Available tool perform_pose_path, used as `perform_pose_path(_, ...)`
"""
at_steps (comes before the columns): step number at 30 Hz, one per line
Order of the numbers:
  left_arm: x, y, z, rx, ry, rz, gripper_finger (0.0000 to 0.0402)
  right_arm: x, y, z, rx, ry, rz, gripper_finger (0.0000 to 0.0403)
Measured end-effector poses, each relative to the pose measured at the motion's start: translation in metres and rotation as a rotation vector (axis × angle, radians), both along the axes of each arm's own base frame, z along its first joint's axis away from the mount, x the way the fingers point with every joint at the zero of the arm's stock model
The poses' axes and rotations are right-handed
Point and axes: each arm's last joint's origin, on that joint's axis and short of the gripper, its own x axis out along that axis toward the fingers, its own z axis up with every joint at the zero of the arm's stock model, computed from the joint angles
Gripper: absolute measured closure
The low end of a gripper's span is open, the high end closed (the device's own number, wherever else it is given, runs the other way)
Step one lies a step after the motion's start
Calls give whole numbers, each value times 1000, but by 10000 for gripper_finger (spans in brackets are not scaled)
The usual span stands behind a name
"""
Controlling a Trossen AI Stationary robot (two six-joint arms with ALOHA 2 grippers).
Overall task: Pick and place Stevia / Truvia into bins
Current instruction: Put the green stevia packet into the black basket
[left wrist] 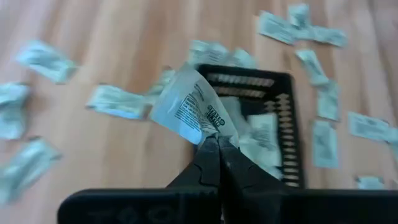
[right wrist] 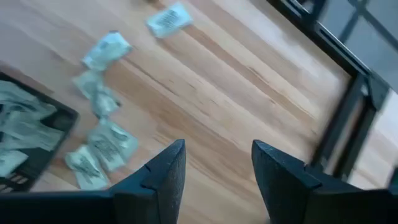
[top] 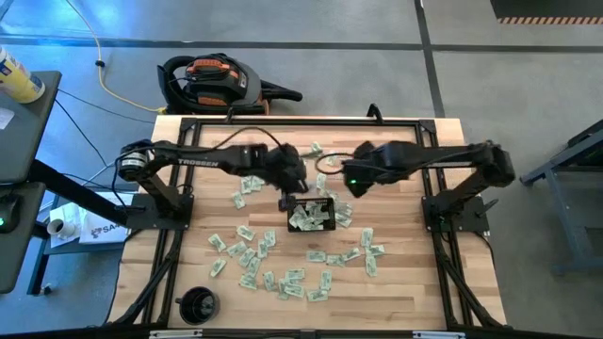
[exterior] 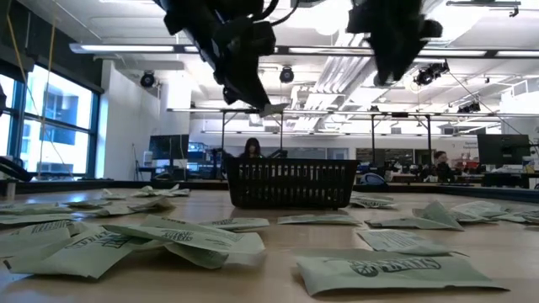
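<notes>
Pale green and white Stevia sachets lie scattered flat over the wooden table, and several more lie inside the black mesh bin at mid-table. My left gripper hangs above the bin's left edge, shut on one sachet; in the low view that sachet hangs well above the bin. My right gripper is open with nothing between its fingers. It stands raised over the table just beyond the bin's far right corner. My left gripper pinches one end of the sachet between its two fingertips. The fingers slant downward from the table's left side. The rest of the sachet juts out past the fingertips, bent and tilted, lifted clear of the table and the bin.
A round black cup stands near the table's front left corner. Loose sachets lie beside the bin below my right gripper. Black frame rails run along the table's far edge and sides.
</notes>
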Motion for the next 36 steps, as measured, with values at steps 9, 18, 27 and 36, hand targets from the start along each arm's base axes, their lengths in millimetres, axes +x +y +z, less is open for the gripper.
perform_pose_path(9, 20, -25, -49, -96, 130, -110, 371, -45, 3, -8, 75, -29, -123, 231)
perform_pose_path(18, 15, -60, -67, 57, 287, -101, 294, -33, 30, -46, 281, -94, 30, 224)
perform_pose_path(27, 5, -54, -21, 77, 326, -71, 191, -30, 78, -83, 476, -116, 64, 221)
perform_pose_path(36, -25, -45, 44, 89, 162, 21, 161, -24, 104, -141, 547, -138, -132, 209)
